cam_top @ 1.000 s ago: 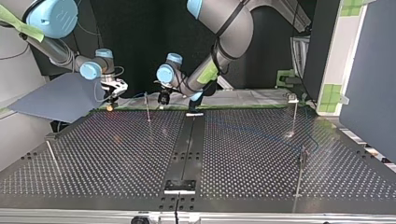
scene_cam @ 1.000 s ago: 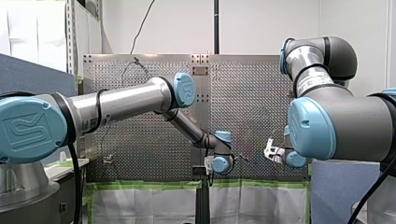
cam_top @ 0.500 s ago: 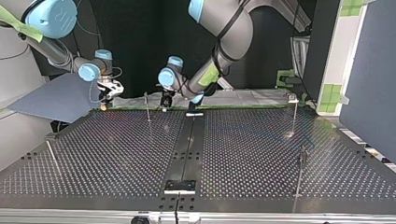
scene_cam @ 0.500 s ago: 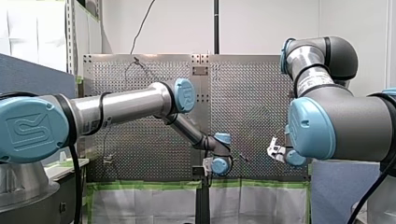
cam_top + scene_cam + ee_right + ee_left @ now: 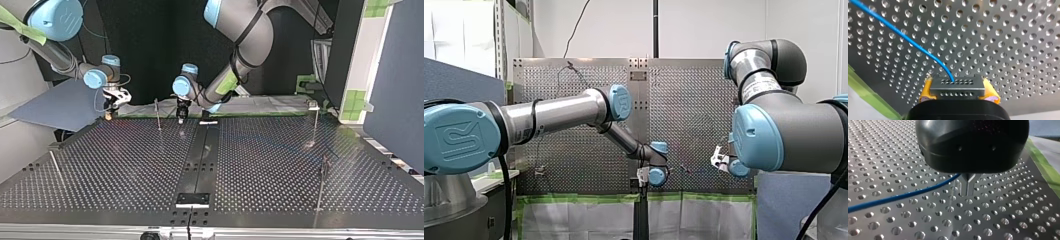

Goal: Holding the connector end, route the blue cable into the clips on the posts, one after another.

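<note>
Front view: white wall (image 5: pixel 709 30) behind with a black pole (image 5: pixel 655 25) and a thin dark cord (image 5: pixel 578 25) running up it. A grey-blue partition (image 5: pixel 459 80) and white shelf rail (image 5: pixel 499 35) stand at left, and green tape (image 5: pixel 574 198) runs along the perforated table's (image 5: pixel 574 150) near edge over white sheeting (image 5: pixel 574 220). Top view: black backdrop (image 5: pixel 145 35) behind, blue-grey panel (image 5: pixel 395 75) at right beside a white upright (image 5: pixel 372 55) with green tape squares (image 5: pixel 356 102), grey-blue board (image 5: pixel 55 107) lying at left; light even, indoor.

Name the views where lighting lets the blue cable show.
Right wrist view: thin blue cable vivid on bright perforated metal table, reaching grey metal connector. Left wrist view: equally plain, entering my left gripper. Top view: barely traceable on the dark table. Front view: not discernible.
</note>
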Robot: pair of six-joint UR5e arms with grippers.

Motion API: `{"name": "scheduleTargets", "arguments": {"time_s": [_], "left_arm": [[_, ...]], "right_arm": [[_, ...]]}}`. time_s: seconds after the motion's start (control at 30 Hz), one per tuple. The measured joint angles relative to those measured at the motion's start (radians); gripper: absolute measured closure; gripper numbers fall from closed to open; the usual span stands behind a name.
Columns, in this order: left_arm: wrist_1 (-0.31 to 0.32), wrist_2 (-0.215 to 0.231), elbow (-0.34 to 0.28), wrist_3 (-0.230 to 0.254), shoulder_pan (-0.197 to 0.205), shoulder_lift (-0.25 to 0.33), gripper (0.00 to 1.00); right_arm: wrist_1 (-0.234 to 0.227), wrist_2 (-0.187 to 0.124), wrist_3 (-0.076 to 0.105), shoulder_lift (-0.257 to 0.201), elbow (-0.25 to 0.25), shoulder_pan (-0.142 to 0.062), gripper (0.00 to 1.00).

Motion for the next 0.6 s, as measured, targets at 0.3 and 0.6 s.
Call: {"name": "scheduleTargets", "arguments": {"time_s": [0.3, 0.6], "left_arm": [[-0.002, 0.028, 0.000, -0.002, 0.002, 0.001, 0.41], [-0.061, 0.009, 0.000, 0.030, -0.014, 0.003, 0.18]], "right_arm": [[-0.009, -0.077, -0.002, 0.001, -0.002, 0.002, 1.00], [-0.005, -0.106, -0.002, 0.002, -0.003, 0.002, 1.00]]}}
